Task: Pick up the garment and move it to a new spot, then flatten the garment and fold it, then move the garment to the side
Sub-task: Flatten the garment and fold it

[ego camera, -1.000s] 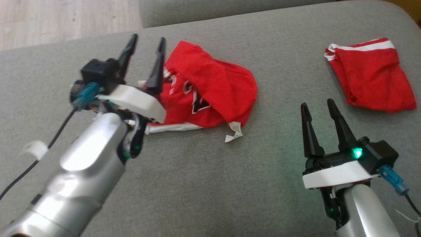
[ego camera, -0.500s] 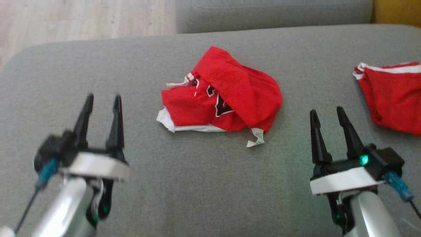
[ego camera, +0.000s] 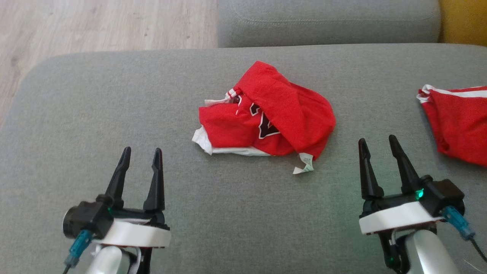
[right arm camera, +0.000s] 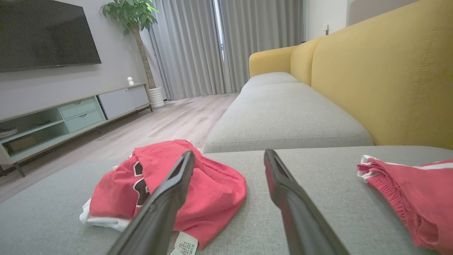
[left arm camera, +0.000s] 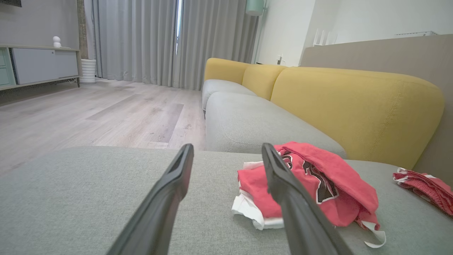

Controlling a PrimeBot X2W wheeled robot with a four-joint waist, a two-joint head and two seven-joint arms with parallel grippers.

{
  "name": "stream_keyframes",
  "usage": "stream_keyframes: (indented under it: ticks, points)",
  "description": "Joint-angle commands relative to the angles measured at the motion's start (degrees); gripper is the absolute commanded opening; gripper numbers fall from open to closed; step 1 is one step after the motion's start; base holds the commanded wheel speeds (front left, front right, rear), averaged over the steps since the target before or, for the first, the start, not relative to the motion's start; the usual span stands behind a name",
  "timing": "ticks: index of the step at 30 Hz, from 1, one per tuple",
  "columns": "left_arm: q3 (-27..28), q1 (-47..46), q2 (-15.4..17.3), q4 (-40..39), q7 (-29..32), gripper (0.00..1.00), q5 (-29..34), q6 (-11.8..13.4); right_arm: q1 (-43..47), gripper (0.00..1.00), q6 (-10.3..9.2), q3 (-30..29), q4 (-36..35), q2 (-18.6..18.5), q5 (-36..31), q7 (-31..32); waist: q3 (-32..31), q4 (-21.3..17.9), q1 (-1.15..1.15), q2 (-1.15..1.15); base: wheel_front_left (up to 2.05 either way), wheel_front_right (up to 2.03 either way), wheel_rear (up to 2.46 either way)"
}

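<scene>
A crumpled red garment [ego camera: 274, 114] with white trim, dark lettering and a white label lies bunched in the middle of the grey sofa seat [ego camera: 228, 213]. It also shows to the right of the fingers in the left wrist view as the red garment [left arm camera: 318, 184], and at lower left in the right wrist view as the red garment [right arm camera: 184, 191]. My left gripper [ego camera: 140, 154] is open at the lower left, well short of the cloth and holding nothing. My right gripper [ego camera: 378, 142] is open at the lower right, just right of the garment, holding nothing.
A second red garment [ego camera: 460, 125] with a white stripe lies at the seat's right edge. Another grey seat cushion [ego camera: 327, 19] adjoins at the back, with the yellow backrest [left arm camera: 354, 106] to the right. Wooden floor [ego camera: 95, 26] lies beyond the left end.
My left gripper has drawn back from the garment's left edge to the lower left, open and holding nothing. The head camera has shifted, so the whole scene sits further right and lower. The right gripper has kept still.
</scene>
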Motion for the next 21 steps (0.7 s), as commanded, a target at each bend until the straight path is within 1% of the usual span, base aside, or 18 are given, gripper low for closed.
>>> stream_keyframes:
  ticks: [1, 3, 7, 8, 12, 21]
  points:
    - [2.94, -2.34, -0.35, -1.29, -0.52, 1.0, 1.4, -0.91, -1.67, 1.0, 0.37, 1.48, -0.92, -0.16, -1.03, -0.62, 0.74, 0.61, 0.0, 0.0, 0.0, 0.0, 0.0]
    - [3.77, -2.56, -1.21, -0.59, -0.52, 1.0, 2.16, -1.78, -2.38, 1.0, 0.37, 1.74, 0.66, -0.16, -1.68, -0.62, 1.22, 1.03, 0.0, 0.0, 0.0, 0.0, 0.0]
    - [5.25, -2.93, -3.09, 0.76, -0.52, 1.0, 3.29, -3.59, -5.05, 1.0, 0.37, 3.63, 6.64, -0.16, -3.23, -0.16, 2.39, 2.17, 0.0, 0.0, 0.0, 0.0, 0.0]
    - [5.25, -2.93, -3.09, 0.76, -0.52, 1.0, 3.29, -3.59, -5.05, 1.0, 0.37, 3.63, 6.64, -0.16, -3.23, -0.16, 2.39, 2.17, 0.0, 0.0, 0.0, 0.0, 0.0]
    - [6.14, -3.61, -4.83, 1.77, -0.52, 1.0, 4.56, -5.03, -8.97, 1.0, 0.37, 6.6, 12.77, -0.16, -5.17, 1.78, 3.75, 3.56, 0.0, 0.0, 0.0, 0.0, 0.0]
    - [7.74, -5.8, -7.25, 3.67, -0.52, 1.0, 6.25, -7.22, -17.47, 1.0, 0.37, 6.58, 26.13, -0.16, -10.72, 4.46, 6.02, 7.34, 0.0, 0.0, 0.0, 0.0, 0.0]
